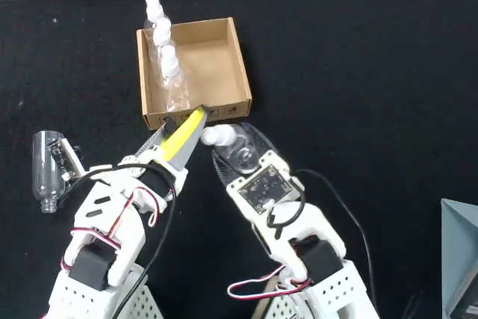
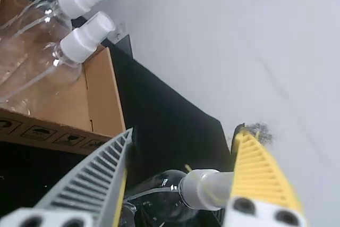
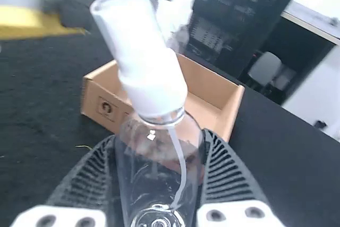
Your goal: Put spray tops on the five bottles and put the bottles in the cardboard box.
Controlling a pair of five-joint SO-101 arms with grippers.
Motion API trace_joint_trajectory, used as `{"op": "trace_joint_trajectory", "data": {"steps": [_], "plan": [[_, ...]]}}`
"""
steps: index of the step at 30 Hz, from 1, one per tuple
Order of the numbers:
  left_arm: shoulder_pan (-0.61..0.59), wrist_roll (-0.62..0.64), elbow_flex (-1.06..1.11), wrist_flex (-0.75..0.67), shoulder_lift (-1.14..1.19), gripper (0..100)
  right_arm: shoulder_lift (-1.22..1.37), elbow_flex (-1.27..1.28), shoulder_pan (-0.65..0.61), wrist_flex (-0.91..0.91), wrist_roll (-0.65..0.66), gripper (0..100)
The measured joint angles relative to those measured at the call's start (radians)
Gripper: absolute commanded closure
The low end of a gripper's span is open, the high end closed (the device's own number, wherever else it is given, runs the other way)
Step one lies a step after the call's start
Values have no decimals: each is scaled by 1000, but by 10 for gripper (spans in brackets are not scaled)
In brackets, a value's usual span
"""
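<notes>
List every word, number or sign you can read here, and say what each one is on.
Cardboard box, front wall: small black printed symbols, too small to read.
Dark panel behind the table: lines of white print, too blurred to read.
Bottles in the box: clear, no label visible.
Nothing here is legible enough to quote.

No words or numbers are showing clearly enough to read. Little black picture signs are sitting in a row on the outside wall of the cardboard box [image 2: 48, 133], but they are too small to make out. Tiny pale print is showing on a dark panel [image 3: 234, 17] far behind, too blurry to read.
</notes>
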Motion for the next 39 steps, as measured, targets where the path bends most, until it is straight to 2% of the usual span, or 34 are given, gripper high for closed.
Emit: {"op": "trace_joint_trajectory", "data": {"steps": [3,12,22,30,39], "plan": [[3,-21,6,0,0,727,0,0,3,0,-2,988],[132,-127,32,-5,-14,728,0,0,6,0,-2,988],[166,-141,32,0,-14,729,0,0,6,0,-2,988],[153,-141,32,0,-14,729,0,0,5,0,-2,988],[25,-143,35,3,0,729,0,0,2,31,-2,988]]}}
